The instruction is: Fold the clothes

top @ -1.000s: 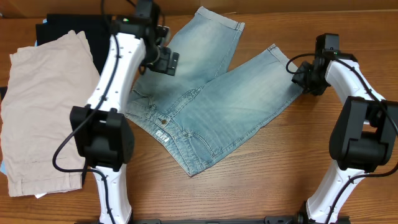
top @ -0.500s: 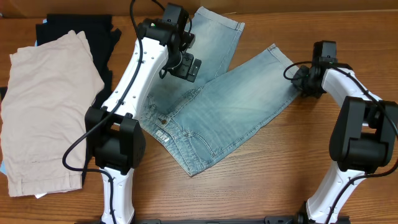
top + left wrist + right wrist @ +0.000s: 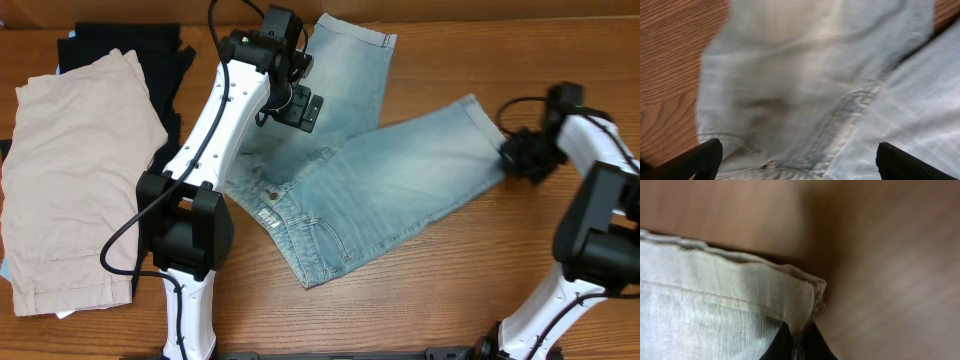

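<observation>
Pinching hem of faded light-blue denim shorts (image 3: 400, 190), mid-right, with right gripper (image 3: 520, 158) (left gripper (image 3: 300, 105) gaping); next, likely pull leg out to the right and let go.

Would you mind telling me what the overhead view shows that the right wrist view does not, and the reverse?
Only the overhead view: the whole denim shorts spread on the table, the beige shorts and black garment at the left, and the open left gripper over the denim. Only the right wrist view: the leg hem close up, its stitched edge pinched by the right gripper. Both: that gripper shut on the denim, and wooden tabletop.
</observation>
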### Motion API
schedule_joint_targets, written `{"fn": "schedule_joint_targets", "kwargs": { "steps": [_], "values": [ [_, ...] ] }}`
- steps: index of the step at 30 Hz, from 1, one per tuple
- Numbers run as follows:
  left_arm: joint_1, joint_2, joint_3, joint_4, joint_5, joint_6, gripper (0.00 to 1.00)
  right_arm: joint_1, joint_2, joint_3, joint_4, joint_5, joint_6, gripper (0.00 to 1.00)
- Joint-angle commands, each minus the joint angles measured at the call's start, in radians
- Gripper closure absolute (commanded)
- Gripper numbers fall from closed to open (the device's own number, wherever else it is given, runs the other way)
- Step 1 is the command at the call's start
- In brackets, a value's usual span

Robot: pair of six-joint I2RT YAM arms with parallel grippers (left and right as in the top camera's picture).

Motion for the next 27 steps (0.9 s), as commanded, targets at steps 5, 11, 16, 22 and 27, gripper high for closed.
{"fn": "schedule_joint_targets", "kwargs": {
  "steps": [5,11,16,22,27],
  "values": [
    [-0.006,0.001,0.019,-0.006,0.019,-0.013,0.00,-0.180,-0.003,-0.033,-0.208,0.081,0.169,0.96],
    [-0.011,0.001,0.002,-0.007,0.019,-0.012,0.00,-0.214,-0.022,-0.034,-0.258,0.113,0.161,0.96],
    [-0.011,0.001,-0.025,-0.004,0.019,-0.009,0.00,-0.209,-0.093,-0.033,-0.253,0.124,0.130,0.96],
    [-0.011,0.001,-0.060,0.021,0.019,-0.010,0.00,-0.209,-0.239,-0.022,-0.216,0.075,-0.060,0.53],
    [-0.011,0.001,-0.061,0.034,0.019,-0.010,0.00,-0.190,-0.301,0.048,-0.216,-0.062,-0.207,0.00]
  ]
}}
